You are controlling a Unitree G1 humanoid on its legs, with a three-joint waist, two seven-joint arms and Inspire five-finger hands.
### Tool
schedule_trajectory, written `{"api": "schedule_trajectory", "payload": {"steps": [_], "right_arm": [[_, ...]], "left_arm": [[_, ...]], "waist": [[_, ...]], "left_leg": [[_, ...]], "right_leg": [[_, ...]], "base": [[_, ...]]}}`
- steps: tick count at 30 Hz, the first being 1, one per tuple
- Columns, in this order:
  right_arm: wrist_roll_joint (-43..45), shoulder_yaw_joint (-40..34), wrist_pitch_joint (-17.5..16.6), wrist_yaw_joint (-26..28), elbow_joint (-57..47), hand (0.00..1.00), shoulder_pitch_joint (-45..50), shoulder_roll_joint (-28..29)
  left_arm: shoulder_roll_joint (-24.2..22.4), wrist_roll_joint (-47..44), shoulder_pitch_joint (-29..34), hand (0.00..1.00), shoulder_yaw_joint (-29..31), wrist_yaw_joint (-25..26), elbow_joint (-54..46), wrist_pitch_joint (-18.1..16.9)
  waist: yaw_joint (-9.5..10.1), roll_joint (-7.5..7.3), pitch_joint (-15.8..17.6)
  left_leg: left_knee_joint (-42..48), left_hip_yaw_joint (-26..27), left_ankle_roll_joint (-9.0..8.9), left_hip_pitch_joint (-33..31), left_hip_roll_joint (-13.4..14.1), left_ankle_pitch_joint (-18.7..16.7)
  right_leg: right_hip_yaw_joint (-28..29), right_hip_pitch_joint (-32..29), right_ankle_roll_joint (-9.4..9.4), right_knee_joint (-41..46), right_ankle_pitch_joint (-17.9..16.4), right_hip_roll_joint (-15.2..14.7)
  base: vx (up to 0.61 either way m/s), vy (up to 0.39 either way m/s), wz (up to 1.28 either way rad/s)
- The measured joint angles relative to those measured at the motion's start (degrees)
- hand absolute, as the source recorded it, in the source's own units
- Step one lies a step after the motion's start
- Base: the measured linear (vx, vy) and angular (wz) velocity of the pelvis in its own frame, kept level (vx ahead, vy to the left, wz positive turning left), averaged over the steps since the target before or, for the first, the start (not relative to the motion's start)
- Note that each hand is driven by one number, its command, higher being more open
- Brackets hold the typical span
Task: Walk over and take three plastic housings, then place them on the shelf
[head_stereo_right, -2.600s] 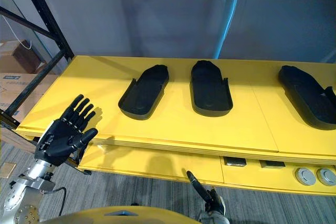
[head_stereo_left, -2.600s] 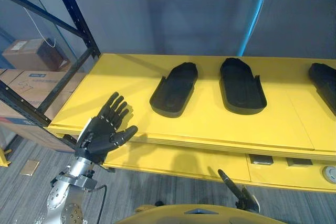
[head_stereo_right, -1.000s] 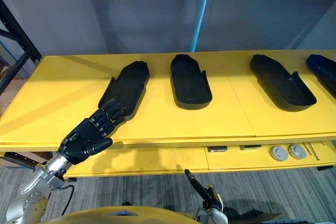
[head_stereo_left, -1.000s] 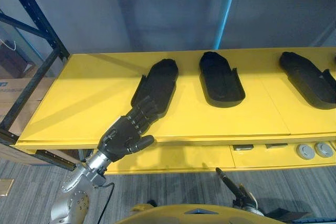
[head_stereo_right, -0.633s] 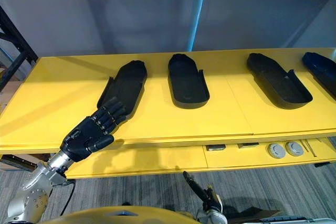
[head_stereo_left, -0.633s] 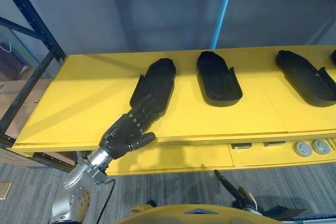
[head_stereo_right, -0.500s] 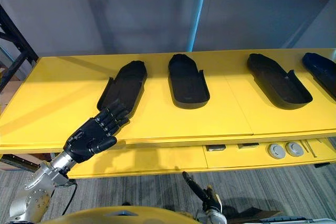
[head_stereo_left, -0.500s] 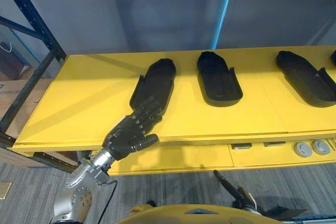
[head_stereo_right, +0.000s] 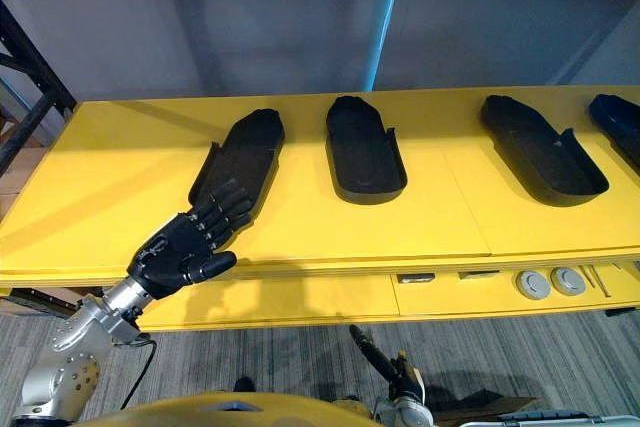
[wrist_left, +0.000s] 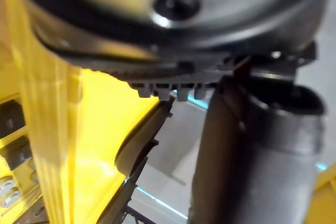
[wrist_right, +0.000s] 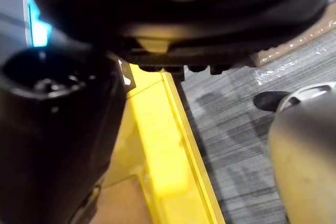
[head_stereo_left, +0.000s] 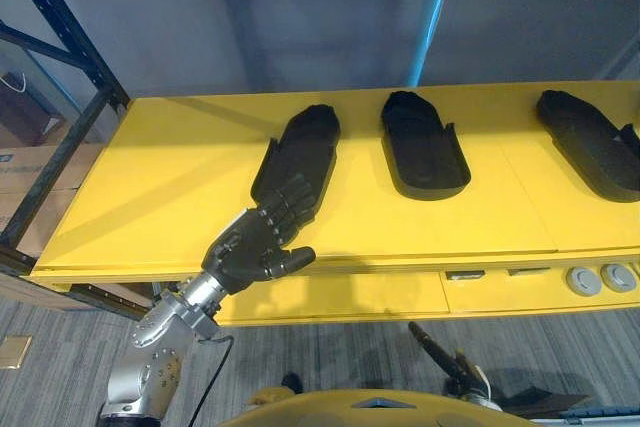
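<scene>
Four housings lie apart in a row on the yellow bench (head_stereo_right: 90, 197): housing 1 (head_stereo_right: 244, 152) just off centre toward 10 o'clock, housing 2 (head_stereo_right: 365, 147) at 12, housing 3 (head_stereo_right: 545, 147) at 2, housing 4 (head_stereo_right: 620, 117) at 3, cut by the frame edge. At 7 o'clock the left hand (head_stereo_left: 250, 247) hangs over the bench's front edge, its fingers (head_stereo_left: 295, 197) loosely spread and nearly straight. The tips overlap housing 1's near end, thumb out sideways; contact not resolvable. Low at 6 o'clock is the right hand (head_stereo_left: 437, 352), spread. Blue rack (head_stereo_left: 72, 27) at 10.
</scene>
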Motion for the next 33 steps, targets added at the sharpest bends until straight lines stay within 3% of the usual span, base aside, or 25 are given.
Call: {"api": "schedule_trajectory", "payload": {"steps": [11,20,33], "right_arm": [[-0.01,-1.30,0.05,-0.02,-0.72,1.00,0.41,-0.52],[0.00,-2.26,0.04,-0.06,-0.57,1.00,1.03,-0.49],[-0.01,-2.14,0.05,0.03,-0.32,1.00,1.03,-0.48]], "left_arm": [[-0.09,5.12,3.76,1.00,3.51,-0.34,-3.37,-1.45],[-0.11,6.43,5.50,1.00,5.39,0.63,-7.73,-1.65],[0.06,6.61,4.41,1.00,2.31,-0.40,-5.77,4.16]], "waist": [[0.09,1.82,0.52],[0.83,2.09,0.50],[1.29,2.33,-0.50]], "left_leg": [[-0.06,0.24,-0.10,0.60,0.11,-0.55],[-0.03,-0.67,0.24,0.58,-0.11,-0.33],[-0.24,-0.32,-0.02,0.91,-0.03,-0.64]], "right_leg": [[-0.02,0.07,-0.47,0.93,-0.45,0.10],[-0.92,0.60,-0.46,0.80,-0.56,0.10],[-0.91,1.02,-0.46,0.70,-0.55,0.00]], "base": [[0.00,0.000,0.00],[0.02,-0.001,0.05],[0.00,0.001,0.00]]}}
